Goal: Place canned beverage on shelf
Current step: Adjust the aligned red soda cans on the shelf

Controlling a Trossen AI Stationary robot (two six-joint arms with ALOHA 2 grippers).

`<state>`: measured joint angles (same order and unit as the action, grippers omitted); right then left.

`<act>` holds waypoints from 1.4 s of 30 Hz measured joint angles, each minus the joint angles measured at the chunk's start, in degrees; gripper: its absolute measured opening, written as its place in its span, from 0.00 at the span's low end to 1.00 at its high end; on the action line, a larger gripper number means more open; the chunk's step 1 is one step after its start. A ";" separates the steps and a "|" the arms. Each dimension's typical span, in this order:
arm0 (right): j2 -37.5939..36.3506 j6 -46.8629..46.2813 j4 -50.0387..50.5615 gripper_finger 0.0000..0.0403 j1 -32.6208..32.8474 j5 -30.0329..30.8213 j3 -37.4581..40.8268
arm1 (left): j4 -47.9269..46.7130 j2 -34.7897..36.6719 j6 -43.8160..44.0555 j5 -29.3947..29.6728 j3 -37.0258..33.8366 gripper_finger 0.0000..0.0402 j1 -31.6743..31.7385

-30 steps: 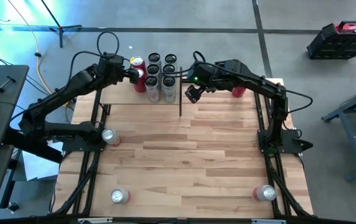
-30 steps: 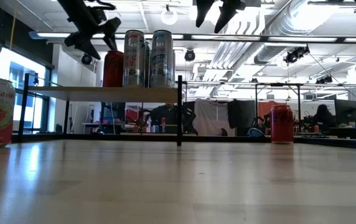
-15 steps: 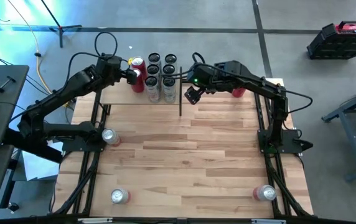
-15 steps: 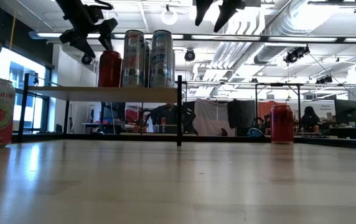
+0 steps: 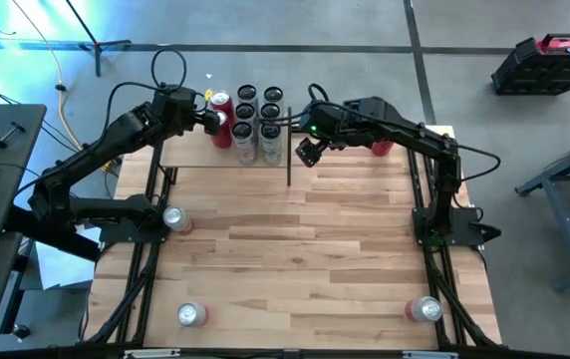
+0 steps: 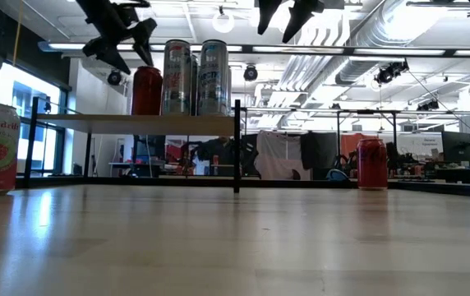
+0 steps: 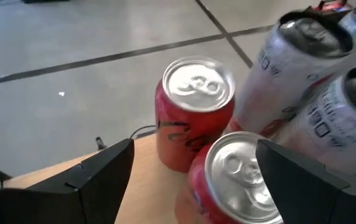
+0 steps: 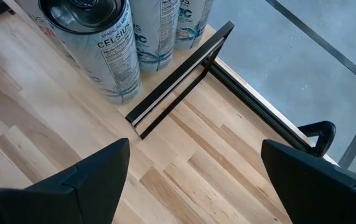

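The shelf (image 5: 190,155) is a small light-wood board on black posts at the table's far left; it also shows in the low view (image 6: 136,121). Two red cans (image 5: 221,101) (image 5: 224,130) stand upright on it beside several tall silver cans (image 5: 257,120). My left gripper (image 5: 208,120) is open just above and to the left of the nearer red can (image 7: 237,171). Its fingers (image 7: 193,149) stand wide on either side of that can. In the low view it hangs above the red can (image 6: 146,90). My right gripper (image 5: 308,152) is open and empty, held above the shelf's right end post (image 8: 178,78).
A red can (image 5: 382,147) stands on the table at the far right, beside the right arm. Three more cans stand on the tabletop, at left (image 5: 174,218), near left (image 5: 189,315) and near right (image 5: 425,310). The middle of the tabletop (image 5: 295,249) is bare wood.
My left gripper has hardly moved by the red cans, staying open. The cans on the shelf have stayed upright in place.
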<state>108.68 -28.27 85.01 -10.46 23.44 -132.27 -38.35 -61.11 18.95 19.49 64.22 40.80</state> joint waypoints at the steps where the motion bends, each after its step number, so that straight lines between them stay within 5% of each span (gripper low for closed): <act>1: 0.02 -0.12 0.00 0.87 0.00 0.00 0.00 | -0.09 0.01 -0.17 0.00 0.37 0.81 -0.02; 11: 0.02 -0.20 0.00 0.87 0.00 0.00 0.00 | -12.17 2.21 -0.70 0.25 3.22 0.81 0.00; 16: 0.01 -0.17 0.00 0.87 -0.02 0.06 0.00 | -16.58 5.35 1.80 6.18 3.22 0.81 0.03; 42: 0.02 -0.41 -1.75 0.87 -0.76 0.00 0.00 | -9.74 2.06 3.46 3.67 -2.55 0.81 1.18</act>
<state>108.71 -28.68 83.26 -11.22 23.44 -132.27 -48.09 -59.05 22.42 23.15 61.67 41.98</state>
